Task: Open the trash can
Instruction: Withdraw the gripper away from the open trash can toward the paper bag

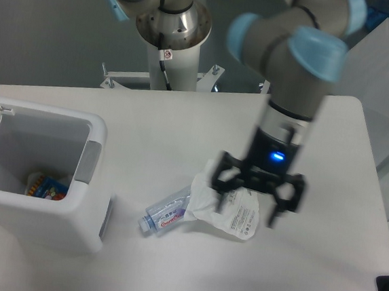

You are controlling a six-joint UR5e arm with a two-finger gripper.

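Evenly and brightly lit from overhead, with no harsh glare on the white table [320, 265]. Soft, faint shadows only: under the trash can [39, 173] at lower left and beneath the gripper [257, 195] at centre right. Motion-blurred across gripper and forearm; sharp elsewhere. Darker grey across the upper frame.

The gripper [252, 205] is smeared by motion, so its fingers show only as dark streaks, spread wide apart, and they do not touch the plastic bag [226, 206] beneath. It covers the bag's upper part. The bag in turn hides one end of the bottle [167, 213]. The trash can [38, 179] is cut off at the left edge; something colourful lies at its bottom, perhaps a wrapper, too small to read.
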